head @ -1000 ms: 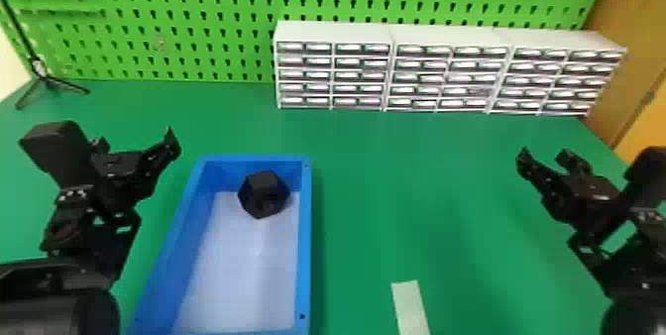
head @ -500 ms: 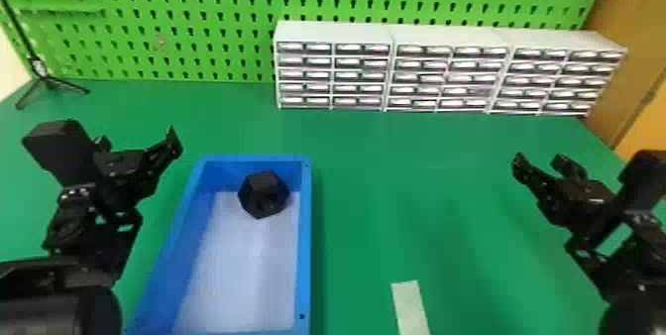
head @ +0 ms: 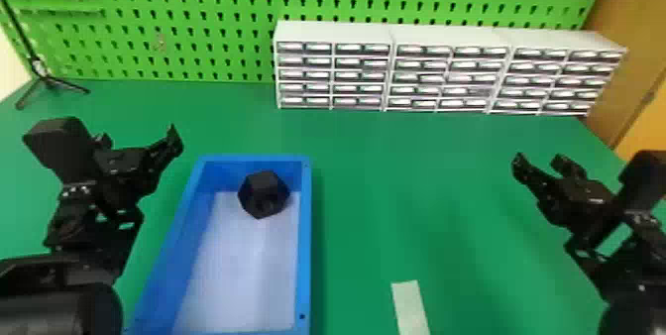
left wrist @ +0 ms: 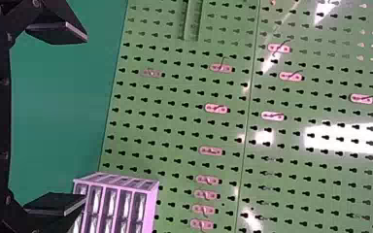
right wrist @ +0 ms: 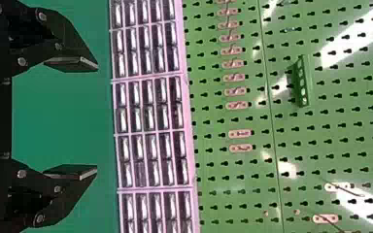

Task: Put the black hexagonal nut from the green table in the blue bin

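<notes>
motionless hangs the black two-fingered right gripper (head: 539, 159), at frame right; it and the black left gripper (head: 138, 137), frame left, gape empty. the black hexagonal nut (head: 264, 194) lies in the blue rectangular bin (head: 305, 245), lower left: placing seems done; just stay clear.

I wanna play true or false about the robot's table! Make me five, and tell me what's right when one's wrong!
1. The black nut is inside the blue bin. True.
2. The left gripper is squeezing the nut. False: its fingers are open, with nothing between them.
3. The little white drawers stand at the back of the green table. True.
4. The pale strip is in the bin. False: it lies on the table, to the right of the bin.
5. The right gripper is open. True.
</notes>
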Tool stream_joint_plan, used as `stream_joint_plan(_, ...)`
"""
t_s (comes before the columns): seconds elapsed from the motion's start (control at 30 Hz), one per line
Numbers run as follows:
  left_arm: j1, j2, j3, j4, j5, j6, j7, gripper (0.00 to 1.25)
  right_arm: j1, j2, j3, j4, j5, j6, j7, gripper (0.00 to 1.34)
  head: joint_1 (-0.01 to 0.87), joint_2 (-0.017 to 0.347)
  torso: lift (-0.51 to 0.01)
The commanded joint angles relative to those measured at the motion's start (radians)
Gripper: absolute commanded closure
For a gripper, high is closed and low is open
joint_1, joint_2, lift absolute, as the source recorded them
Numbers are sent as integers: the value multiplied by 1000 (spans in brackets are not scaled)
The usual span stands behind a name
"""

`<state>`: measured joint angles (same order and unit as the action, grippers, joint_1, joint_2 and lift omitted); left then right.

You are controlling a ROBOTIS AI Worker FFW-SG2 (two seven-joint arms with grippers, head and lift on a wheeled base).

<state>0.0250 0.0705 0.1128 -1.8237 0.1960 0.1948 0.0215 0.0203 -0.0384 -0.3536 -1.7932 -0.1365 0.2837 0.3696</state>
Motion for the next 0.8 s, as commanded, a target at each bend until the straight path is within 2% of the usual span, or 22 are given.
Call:
stream_joint_plan(0.0, -2, 0, -1, 0, 0, 0, 0, 125, -2, 0, -1, 0, 0, 0, 0, 516, 692, 8, -97)
stream_joint_plan(0.77, 4, 0, 1, 0, -1, -6, 0, 125, -2, -3, 2, 0, -3, -1, 0, 515, 692, 8, -97)
